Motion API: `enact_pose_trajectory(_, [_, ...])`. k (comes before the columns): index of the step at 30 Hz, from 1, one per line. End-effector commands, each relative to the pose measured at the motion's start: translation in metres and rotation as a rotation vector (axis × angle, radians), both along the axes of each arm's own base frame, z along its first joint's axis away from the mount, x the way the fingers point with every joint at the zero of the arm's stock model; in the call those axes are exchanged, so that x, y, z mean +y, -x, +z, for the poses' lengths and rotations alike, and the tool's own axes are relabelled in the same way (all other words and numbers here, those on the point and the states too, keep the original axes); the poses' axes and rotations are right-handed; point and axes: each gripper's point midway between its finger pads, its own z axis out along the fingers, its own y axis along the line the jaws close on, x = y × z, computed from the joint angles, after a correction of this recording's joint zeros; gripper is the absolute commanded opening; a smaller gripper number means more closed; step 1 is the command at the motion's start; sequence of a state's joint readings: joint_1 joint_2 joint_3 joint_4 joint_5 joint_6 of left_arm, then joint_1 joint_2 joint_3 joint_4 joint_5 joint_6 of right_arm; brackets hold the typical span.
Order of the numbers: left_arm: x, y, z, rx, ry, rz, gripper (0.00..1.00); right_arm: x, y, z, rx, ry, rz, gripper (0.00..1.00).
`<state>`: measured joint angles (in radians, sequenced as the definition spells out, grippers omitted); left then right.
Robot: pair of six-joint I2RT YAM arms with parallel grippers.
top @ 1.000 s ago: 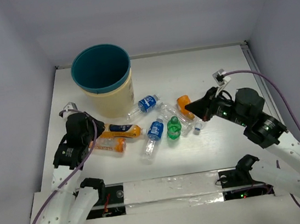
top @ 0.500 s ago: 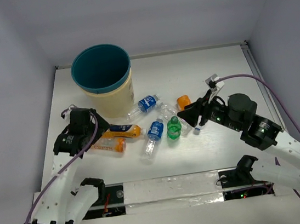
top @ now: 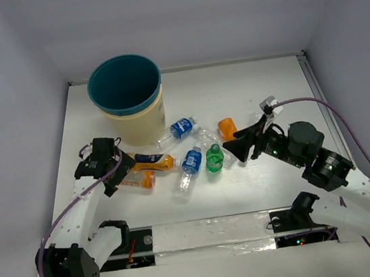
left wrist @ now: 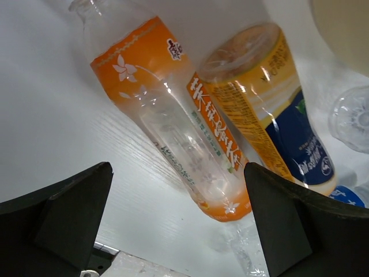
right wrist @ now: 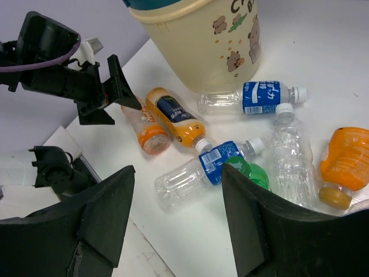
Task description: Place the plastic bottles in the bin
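Progress is judged to be nil or close to it: no bottle is seen inside the bin (top: 135, 121), whose teal interior looks bare from above, though its floor is not fully shown. At least seven plastic bottles (top: 190, 164) are counted lying on the table (top: 267, 87), scattered just in front of the bin. An orange-labelled clear bottle (left wrist: 150, 86) is framed between the widely spread jaws of the left gripper (left wrist: 177, 170), with nothing pinched. Just beside it lies an orange bottle with a dark blue label (left wrist: 271, 127). The right gripper (right wrist: 173, 173) is held above the pile with its jaws parted and nothing between them. Below it are seen two blue-labelled bottles (right wrist: 259, 97), a green bottle (right wrist: 249, 173), a plain clear bottle (right wrist: 291, 153) and an orange bottle (right wrist: 345, 153). Every bottle is judged left to be moved.
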<state>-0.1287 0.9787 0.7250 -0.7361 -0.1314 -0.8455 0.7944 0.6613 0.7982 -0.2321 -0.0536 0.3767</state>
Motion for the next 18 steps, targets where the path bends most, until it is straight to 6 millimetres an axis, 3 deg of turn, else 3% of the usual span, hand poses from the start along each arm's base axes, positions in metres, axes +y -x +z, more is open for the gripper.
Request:
enact_pose_trajectory(1, [0.004,0.005,-0.017,0.036,0.003,0.045,0.99,0.006,0.004,0.002,-0.030,-0.003,0.039,0.67])
enact_pose_trajectory(6, [0.012,-0.010,-0.020,-0.004,-0.014,0.093,0.96,0.007,0.005,0.001,-0.034,-0.003,0.050,0.67])
enact_pose_trajectory(15, [0.018,-0.021,-0.054,0.018,-0.032,0.123,0.87,0.006,0.009,0.001,-0.027,-0.010,0.057,0.68])
enact_pose_trajectory(18, [0.022,-0.019,-0.060,0.021,-0.050,0.141,0.74,0.006,0.009,-0.001,-0.016,-0.005,0.056,0.71])
